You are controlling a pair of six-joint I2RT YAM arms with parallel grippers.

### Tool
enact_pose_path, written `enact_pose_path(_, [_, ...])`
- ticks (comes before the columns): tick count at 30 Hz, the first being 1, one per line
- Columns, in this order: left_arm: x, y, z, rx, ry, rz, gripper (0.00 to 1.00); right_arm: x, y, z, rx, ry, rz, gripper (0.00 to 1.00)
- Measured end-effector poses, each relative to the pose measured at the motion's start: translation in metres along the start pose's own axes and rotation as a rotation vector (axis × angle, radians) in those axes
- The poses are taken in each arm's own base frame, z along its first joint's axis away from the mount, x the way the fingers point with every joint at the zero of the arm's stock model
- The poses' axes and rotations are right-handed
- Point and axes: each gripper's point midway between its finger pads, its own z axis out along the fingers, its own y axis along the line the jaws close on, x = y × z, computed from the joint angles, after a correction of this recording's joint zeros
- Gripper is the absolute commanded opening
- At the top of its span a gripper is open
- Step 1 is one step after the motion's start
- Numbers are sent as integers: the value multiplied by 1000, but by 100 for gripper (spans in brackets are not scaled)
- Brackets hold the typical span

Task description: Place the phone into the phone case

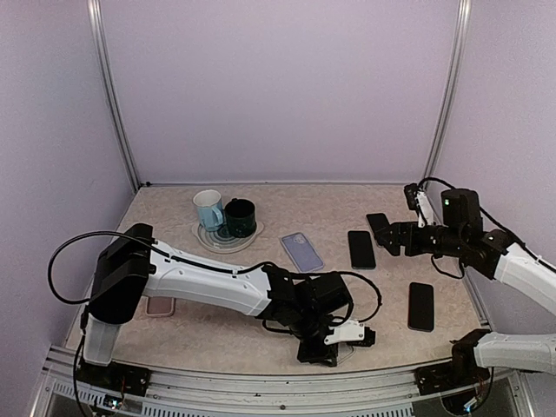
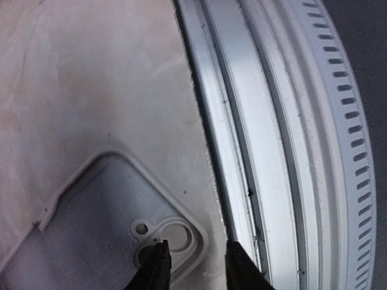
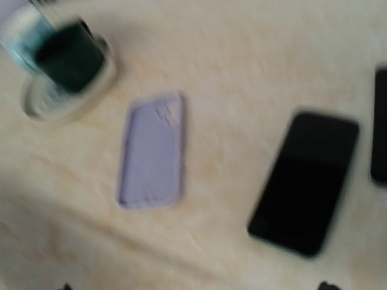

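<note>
A translucent grey phone case (image 2: 103,229) lies at the table's near edge, its camera cutout (image 2: 172,235) facing up. My left gripper (image 2: 196,269) is open just over that corner, with one finger (image 2: 158,266) over the cutout and the other (image 2: 242,269) outside the case's edge. In the top view the left gripper (image 1: 334,347) sits low at the front centre. Three black phones lie on the right: one (image 1: 361,248), also in the right wrist view (image 3: 305,181), one (image 1: 420,306), and one (image 1: 378,224) beside my right gripper (image 1: 391,236), which is open and empty.
A lavender case (image 1: 301,251) lies mid-table, also in the blurred right wrist view (image 3: 151,151). Two mugs (image 1: 208,208) (image 1: 241,217) stand on a plate (image 1: 211,241) at the back left. A pink item (image 1: 161,306) lies under the left arm. The metal table rail (image 2: 272,151) runs right beside the grey case.
</note>
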Motion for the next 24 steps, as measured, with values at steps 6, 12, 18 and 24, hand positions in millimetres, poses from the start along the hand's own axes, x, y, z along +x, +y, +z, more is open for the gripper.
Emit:
enact_pose_path(6, [32, -4, 5, -2, 64, -29, 59, 46, 0, 19, 55, 187, 24, 72])
enact_pose_path(12, [43, 19, -84, -130, -140, -228, 70, 103, 39, 24, 24, 410, 9, 65])
enact_pose_path(18, [51, 110, -199, -416, -474, -522, 58, 164, 91, -2, -36, 606, -16, 56])
enact_pose_path(24, [47, 136, -155, -425, -388, -607, 48, 221, 119, -19, -18, 777, -21, 55])
